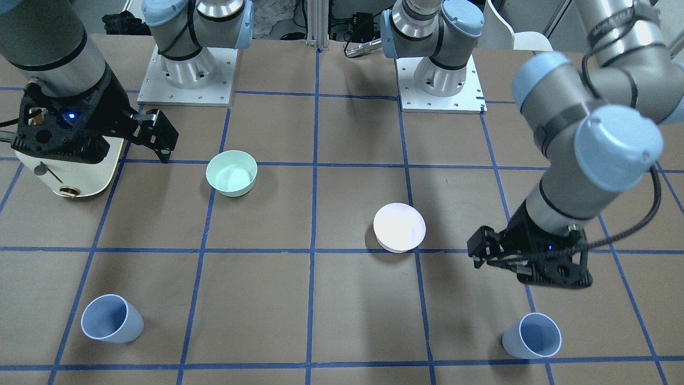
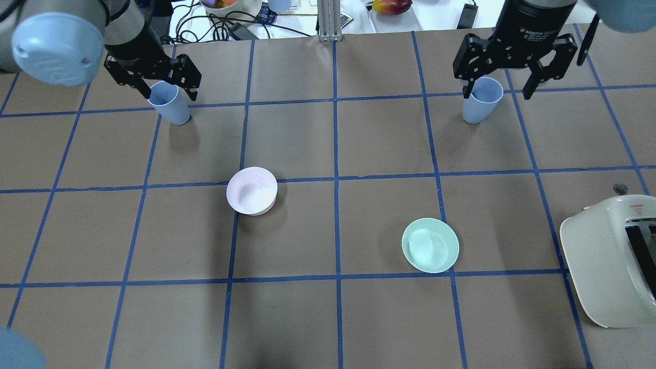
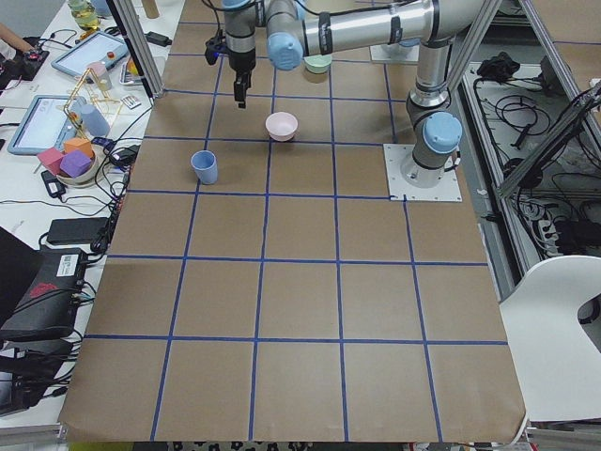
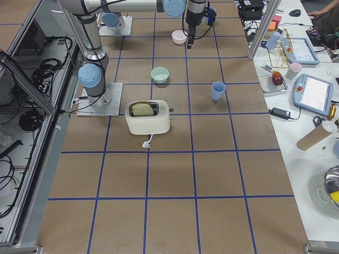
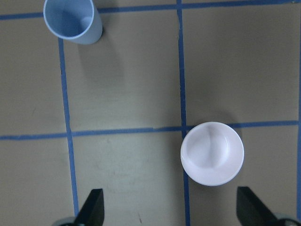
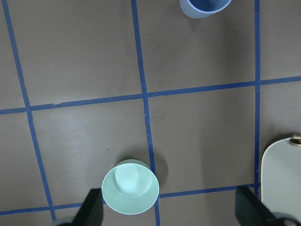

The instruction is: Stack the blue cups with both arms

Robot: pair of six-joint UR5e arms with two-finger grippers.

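Two pale blue cups stand upright on the table's far side. One (image 2: 170,105) (image 1: 531,336) is on my left side, the other (image 2: 480,101) (image 1: 112,319) on my right. My left gripper (image 2: 170,92) (image 5: 171,207) is open and empty and hovers well above the table. Its wrist view shows the left cup (image 5: 73,21) ahead at the top left, away from the fingers. My right gripper (image 2: 498,92) (image 6: 169,207) is open and empty, also held high. Its cup (image 6: 204,7) sits at the top edge of its wrist view.
A pale pink bowl (image 2: 252,190) (image 5: 212,153) stands left of centre, under my left gripper's view. A mint-green bowl (image 2: 430,245) (image 6: 130,193) stands right of centre. A cream toaster (image 2: 605,266) (image 1: 69,174) sits at the table's right edge.
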